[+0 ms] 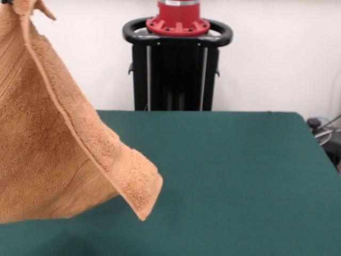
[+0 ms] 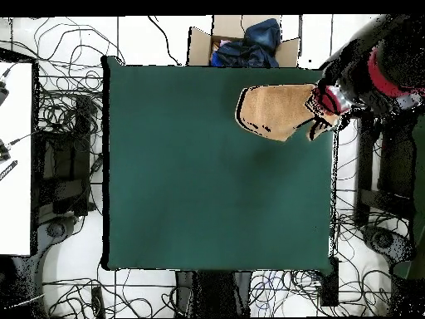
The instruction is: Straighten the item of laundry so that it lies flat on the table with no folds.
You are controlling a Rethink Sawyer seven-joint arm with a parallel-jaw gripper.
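The item of laundry [image 1: 53, 149], an orange-tan terry towel, hangs in the air at the left of the front view. It is held up by a corner at the top edge and drapes in a slanted fold. Its lowest corner with the woven border band [image 1: 139, 194] hangs just over the green table [image 1: 240, 176]; I cannot tell whether it touches. In the overhead view the towel [image 2: 274, 110] is bunched near the table's [image 2: 207, 183] upper right edge. My gripper [image 2: 325, 106] is shut on its right end, below the red and black arm [image 2: 382, 66].
A cardboard box with blue clothes [image 2: 245, 41] stands beyond the table's top edge in the overhead view. Cables [image 2: 70, 108] lie on the floor around the table. A white desk [image 2: 15, 158] is at the left.
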